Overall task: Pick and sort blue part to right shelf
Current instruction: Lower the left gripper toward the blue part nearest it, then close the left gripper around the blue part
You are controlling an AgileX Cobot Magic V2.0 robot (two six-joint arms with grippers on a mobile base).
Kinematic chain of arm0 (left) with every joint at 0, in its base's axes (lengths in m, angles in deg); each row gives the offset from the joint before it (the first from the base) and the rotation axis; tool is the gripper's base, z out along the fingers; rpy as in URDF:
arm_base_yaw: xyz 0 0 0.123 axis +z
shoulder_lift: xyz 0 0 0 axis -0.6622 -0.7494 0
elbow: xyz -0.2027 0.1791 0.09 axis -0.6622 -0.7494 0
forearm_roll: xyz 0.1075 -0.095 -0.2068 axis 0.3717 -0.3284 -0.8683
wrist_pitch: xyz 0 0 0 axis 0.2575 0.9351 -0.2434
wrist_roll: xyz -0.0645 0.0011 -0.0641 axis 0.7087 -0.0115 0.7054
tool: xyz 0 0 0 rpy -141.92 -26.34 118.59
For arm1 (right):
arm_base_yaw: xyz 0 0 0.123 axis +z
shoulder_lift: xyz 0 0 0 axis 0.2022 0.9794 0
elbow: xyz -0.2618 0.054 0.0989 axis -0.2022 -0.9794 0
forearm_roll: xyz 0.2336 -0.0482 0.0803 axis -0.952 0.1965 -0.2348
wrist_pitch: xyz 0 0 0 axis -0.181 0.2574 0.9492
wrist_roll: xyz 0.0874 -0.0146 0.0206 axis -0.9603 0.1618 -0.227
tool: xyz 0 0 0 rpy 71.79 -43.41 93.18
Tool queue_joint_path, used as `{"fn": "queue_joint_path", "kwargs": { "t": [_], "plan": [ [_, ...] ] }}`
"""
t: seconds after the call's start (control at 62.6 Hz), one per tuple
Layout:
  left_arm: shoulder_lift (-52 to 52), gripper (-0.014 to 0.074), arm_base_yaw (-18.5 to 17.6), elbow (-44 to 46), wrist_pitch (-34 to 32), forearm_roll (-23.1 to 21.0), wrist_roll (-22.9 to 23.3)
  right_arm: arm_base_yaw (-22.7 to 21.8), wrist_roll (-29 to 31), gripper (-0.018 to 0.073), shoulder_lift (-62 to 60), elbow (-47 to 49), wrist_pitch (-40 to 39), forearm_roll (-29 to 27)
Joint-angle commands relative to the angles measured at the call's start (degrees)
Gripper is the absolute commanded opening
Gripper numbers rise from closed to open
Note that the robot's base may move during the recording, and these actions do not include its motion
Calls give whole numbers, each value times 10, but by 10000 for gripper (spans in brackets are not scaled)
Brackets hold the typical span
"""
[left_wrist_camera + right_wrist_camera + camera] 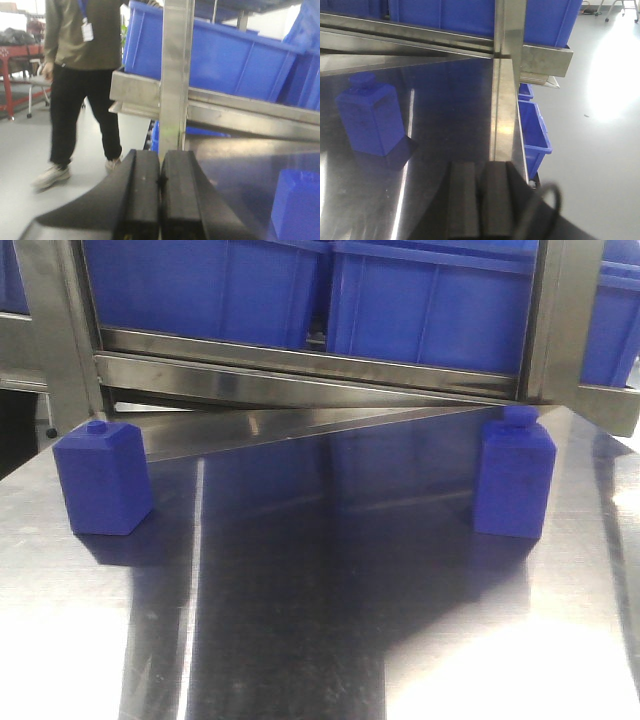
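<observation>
Nearest the cameras, the left gripper [160, 182] and the right gripper [480, 197] each have their jaws pressed fully together with nothing between them. Both hang low over the steel table [320, 640].

Further out stand 2 blue parts, both upright and well apart: the left blue part [102, 478] and the right blue part [514, 480], each close under the shelf rail [300, 365]. Neither is touched, so the task looks to be at its approach stage, with no pick made yet.

The right blue part seems the likelier target. The right gripper would need to spread its jaws, swing left toward it and close around its body.

Behind the rail, 2 blue bins [430, 295] fill the middle of the shelf, with slivers of more at both edges. Furthest off, 1 person [82, 75] stands on the floor.
</observation>
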Motion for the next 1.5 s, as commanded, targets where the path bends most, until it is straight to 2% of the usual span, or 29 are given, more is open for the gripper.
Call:
{"fn": "queue_joint_path", "kwargs": {
  "t": [0.0, 0.096, 0.16, 0.256, 0.32, 0.368, 0.495, 0.543, 0.623, 0.735, 0.799, 0.847, 1.007, 1.182, 1.39, 1.486],
  "plan": [
    [8, 125, -1, -15, -68, -6, 2, 0, 2, 39, -10, 13, -46, 1],
    [8, 125, 0, -15, -101, -6, 3, 0, 2, 39, -10, 13, -45, 1],
    [8, 125, -1, -12, -121, -25, 20, 0, 2, 39, -10, 13, -41, 1],
    [8, 125, -1, 18, -106, -43, 22, 0, 2, 39, -10, 13, -34, 1],
    [4, 126, -1, 66, -49, -17, 22, 0, 2, 39, -10, 13, -31, 1],
    [-10, 129, -1, 112, 17, -2, 22, 0, 2, 39, -10, 13, -29, 1],
    [-70, 135, -1, 243, 161, -6, 1, 0, 2, 39, -10, 13, -29, 1],
    [-101, 168, -1, 285, 205, -6, -5, 0, 2, 39, -10, 13, -29, 1],
    [-158, 243, -1, 344, 270, -34, -38, 0, 2, 39, -10, 13, -29, 1],
    [-231, 377, -4, 394, 329, -118, -118, 0, 2, 39, -10, 13, -30, 1],
    [-267, 443, -15, 407, 335, -159, -147, 0, 2, 39, -10, 13, -30, 1],
    [-295, 468, -22, 413, 337, -184, -149, 0, 2, 39, -10, 13, -30, 1],
    [-387, 538, -51, 443, 391, -224, -149, 0, 2, 39, -10, 13, -30, 1],
    [-499, 627, -99, 522, 473, -229, -150, 0, 2, 39, -10, 13, -30, 1],
    [-634, 630, -180, 635, 493, -221, -146, 0, 2, 39, -10, 13, -30, 1],
    [-716, 630, -202, 698, 538, -203, -125, 0, 2, 39, -10, 13, -30, 1]
  ]
}}
